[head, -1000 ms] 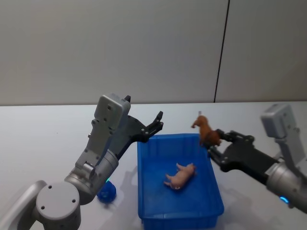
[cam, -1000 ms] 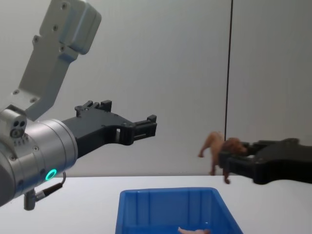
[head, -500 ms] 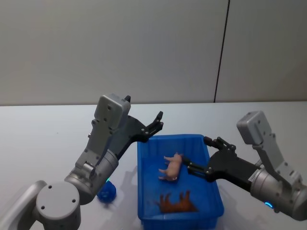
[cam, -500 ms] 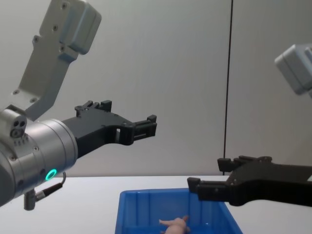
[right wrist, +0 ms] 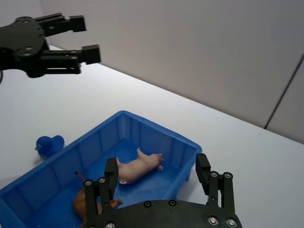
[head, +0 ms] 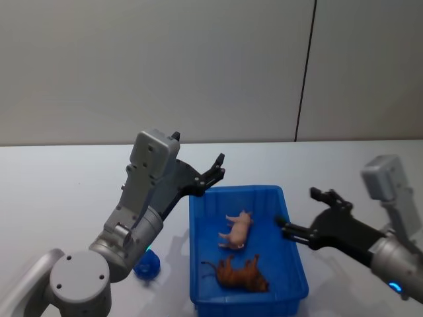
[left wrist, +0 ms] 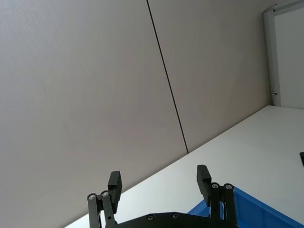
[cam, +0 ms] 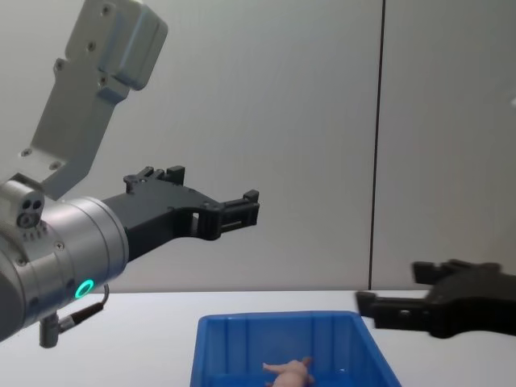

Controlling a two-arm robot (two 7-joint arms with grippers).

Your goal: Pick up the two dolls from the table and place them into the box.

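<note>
We see the pink doll lying on its side near the middle of the box, which stands on the table, and the brown doll lying close in front of it, toward the near wall. Our right gripper hovers at the box's right side, above the rim, its fingers spread wide with nothing between them. Our left gripper hangs in the air over the box's far left corner, fingers also apart and empty, and a small blue duck sits on the table left of the box.
</note>
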